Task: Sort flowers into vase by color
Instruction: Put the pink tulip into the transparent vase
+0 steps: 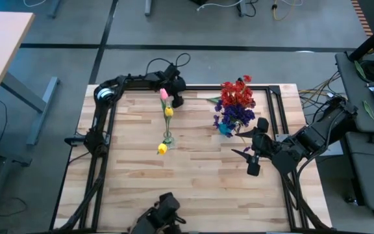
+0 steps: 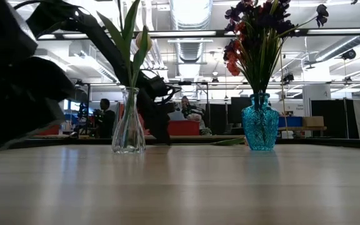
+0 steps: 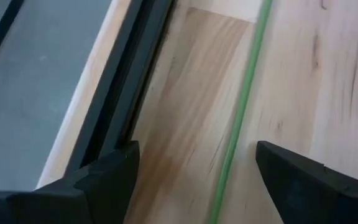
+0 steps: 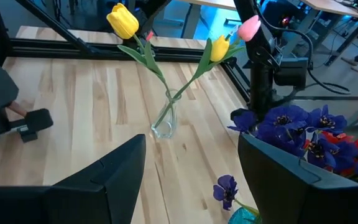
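A clear glass vase (image 1: 167, 138) stands mid-table and holds yellow tulips (image 4: 122, 20) and a pink tulip (image 4: 248, 28). A blue vase (image 2: 259, 123) to its right holds red blossoms (image 1: 237, 95) and purple blossoms (image 4: 297, 121). A long green stem (image 3: 241, 106) lies flat on the table by the far edge; its blossom is outside the left wrist view. My left gripper (image 3: 196, 149) is open low over that stem, one finger on either side, touching nothing. My right gripper (image 4: 191, 140) hangs open and empty, high over the table's right side near the blue vase.
A black frame rail (image 3: 126, 81) runs along the far edge right beside the stem. A purple blossom (image 4: 227, 190) leans out of the blue vase. A dark camera mount (image 1: 164, 208) sits at the near edge. Bare wood lies between the vases and the near edge.
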Controlling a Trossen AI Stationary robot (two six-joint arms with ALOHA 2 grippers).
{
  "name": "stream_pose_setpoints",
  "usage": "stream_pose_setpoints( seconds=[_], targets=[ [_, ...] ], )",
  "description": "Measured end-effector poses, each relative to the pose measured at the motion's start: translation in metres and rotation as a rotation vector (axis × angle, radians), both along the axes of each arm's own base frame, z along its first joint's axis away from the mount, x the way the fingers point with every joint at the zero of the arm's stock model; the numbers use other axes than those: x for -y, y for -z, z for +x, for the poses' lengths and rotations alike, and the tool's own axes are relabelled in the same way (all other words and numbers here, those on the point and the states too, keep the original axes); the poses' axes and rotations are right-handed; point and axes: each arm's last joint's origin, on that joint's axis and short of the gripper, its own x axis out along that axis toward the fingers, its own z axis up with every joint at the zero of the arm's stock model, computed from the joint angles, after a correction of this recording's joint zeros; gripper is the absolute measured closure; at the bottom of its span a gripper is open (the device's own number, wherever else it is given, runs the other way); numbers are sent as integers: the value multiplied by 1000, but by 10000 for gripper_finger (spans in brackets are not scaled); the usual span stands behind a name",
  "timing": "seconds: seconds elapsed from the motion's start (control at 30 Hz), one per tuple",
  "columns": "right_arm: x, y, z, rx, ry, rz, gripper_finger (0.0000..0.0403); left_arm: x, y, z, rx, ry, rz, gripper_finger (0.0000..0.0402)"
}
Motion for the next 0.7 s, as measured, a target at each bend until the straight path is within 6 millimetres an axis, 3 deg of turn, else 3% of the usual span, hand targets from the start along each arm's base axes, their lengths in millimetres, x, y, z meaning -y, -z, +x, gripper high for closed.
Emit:
stream_pose_setpoints(
  seconds=[0.1, 0.23, 0.57, 0.7],
  targets=[
    [0, 0, 0, 2, 1, 3, 156, -2, -1, 3, -15, 72, 1, 110],
    [0, 0, 0, 3, 4, 8, 156, 0, -1, 4, -31, 137, 28, 163],
    [0, 0, 0, 5, 3, 9, 156, 1, 1, 4, -34, 162, 25, 385],
    [0, 0, 0, 5, 3, 9, 156, 1, 0, 4, -27, 159, 16, 397]
  ],
)
